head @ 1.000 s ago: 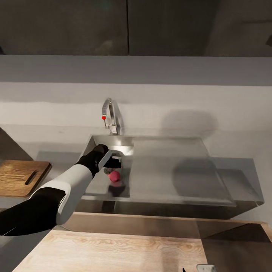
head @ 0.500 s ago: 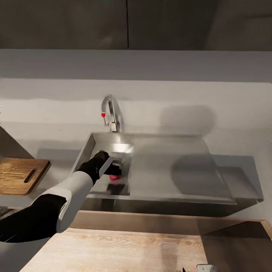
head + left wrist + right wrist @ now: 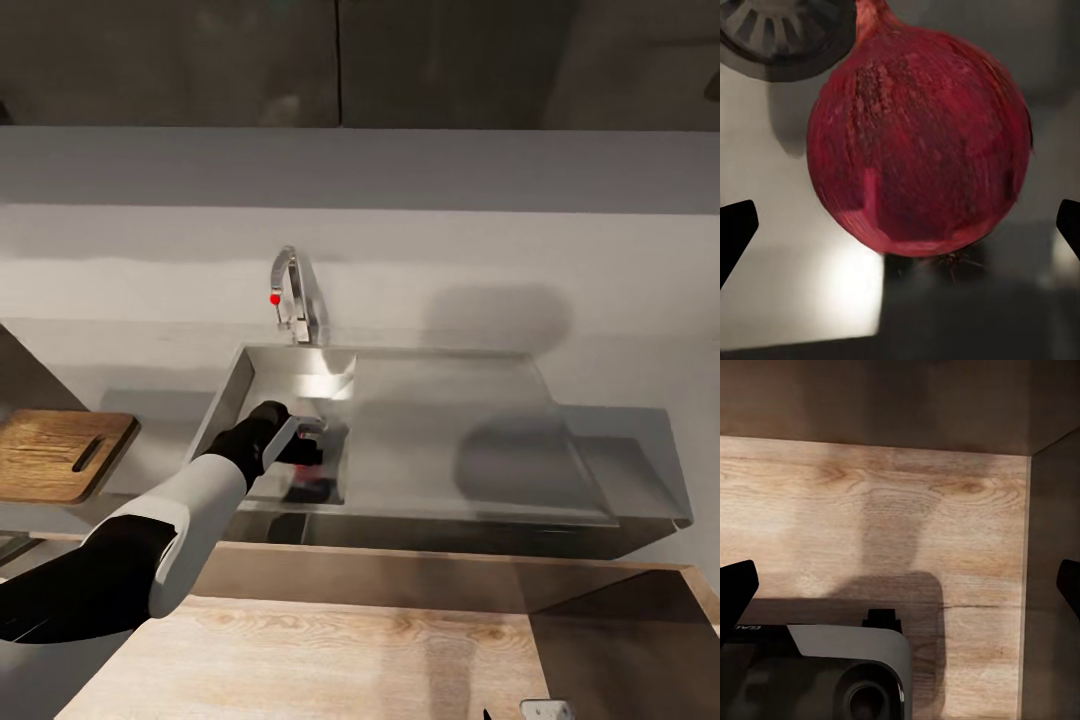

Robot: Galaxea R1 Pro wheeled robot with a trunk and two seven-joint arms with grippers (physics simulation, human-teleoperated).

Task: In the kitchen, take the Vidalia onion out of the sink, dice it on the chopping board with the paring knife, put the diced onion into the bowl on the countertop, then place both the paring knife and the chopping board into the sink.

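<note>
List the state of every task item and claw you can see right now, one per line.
Vidalia onion: whole, uncut, in the sink basin beside the drain, between the open fingers.
Left claw: open, down in the basin around the onion.
Right claw: open, holding nothing.
Sink: tap not running.
Chopping board: flat on the countertop, nothing on it.

A robot's left arm (image 3: 150,540) with a glossy black upper segment, a smooth white forearm shell, a black wrist and a pale grey boxy gripper (image 3: 305,440) with black fingertips (image 3: 735,232).
</note>
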